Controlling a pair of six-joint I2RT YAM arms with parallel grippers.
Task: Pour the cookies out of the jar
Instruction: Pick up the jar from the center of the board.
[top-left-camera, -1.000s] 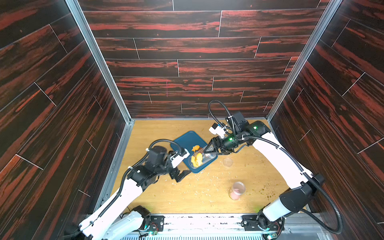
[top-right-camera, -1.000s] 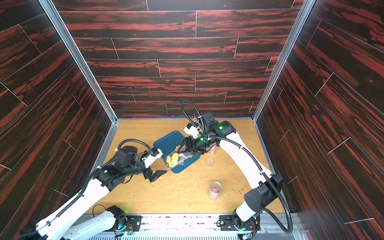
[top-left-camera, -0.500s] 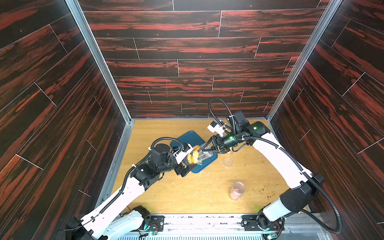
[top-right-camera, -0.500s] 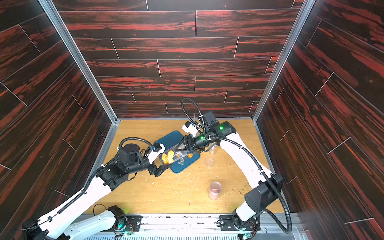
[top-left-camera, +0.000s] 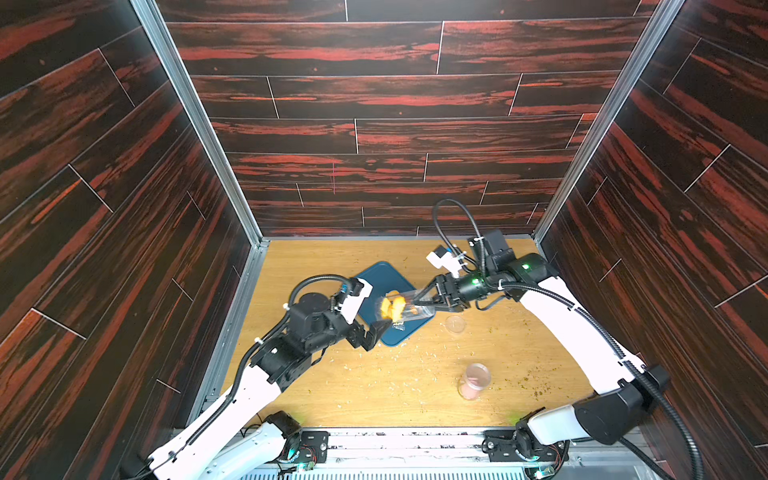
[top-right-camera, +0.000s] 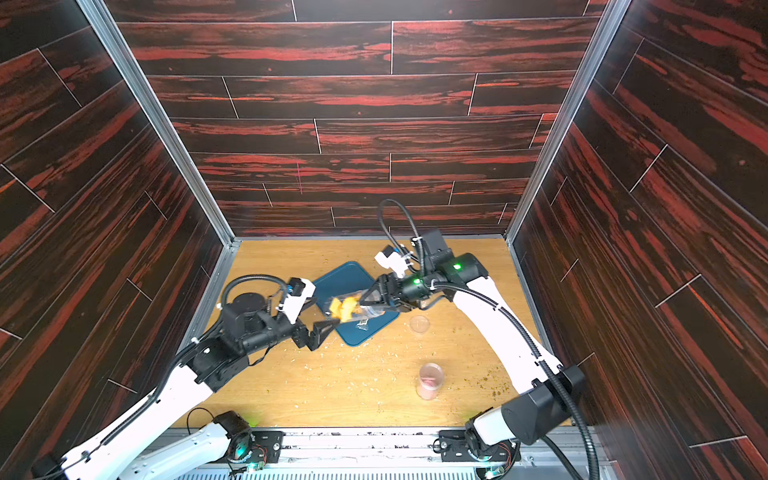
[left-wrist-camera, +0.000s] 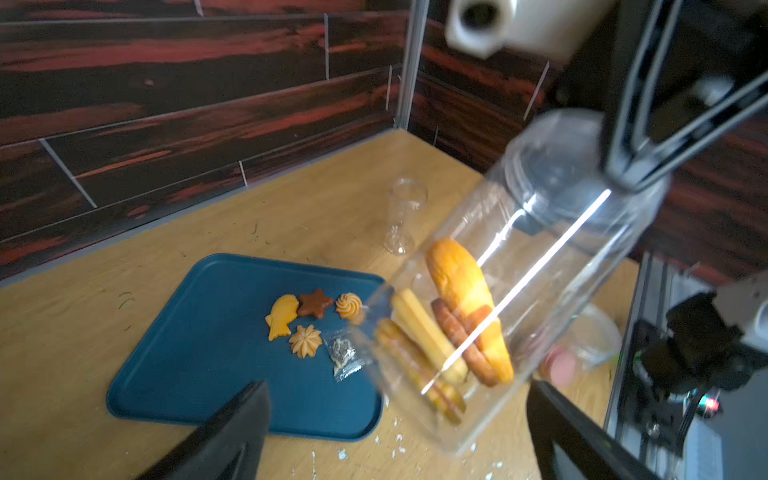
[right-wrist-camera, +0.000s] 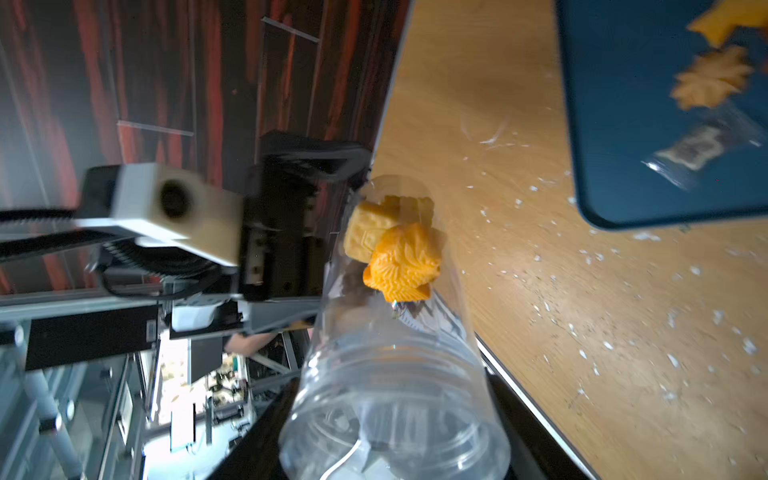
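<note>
The jar (left-wrist-camera: 552, 249) is clear plastic and hangs tilted in the air, its low end toward the blue tray (left-wrist-camera: 187, 353). Several cookies (left-wrist-camera: 457, 316) are inside it, long ones and an orange one, packed together at the low end, which I judge to be the mouth. A few more lie already on the tray, beside a small clear packet (left-wrist-camera: 345, 357).

The right gripper (top-left-camera: 424, 302) has its fingers closed on the high end of the jar and carries it alone. The left gripper (top-right-camera: 315, 332) is wide open and holds nothing. It is just beside the low end, and I cannot see it touching.

The long cookies look wedged against each other, so they may not slide out. A stronger shake could then throw them past the tray onto the table (top-left-camera: 415, 407), because the mouth seems close to the tray's edge. The smooth jar, held at one end only, could also turn or slip between the fingers. If the left gripper comes closer, it may push the jar aside.
</note>
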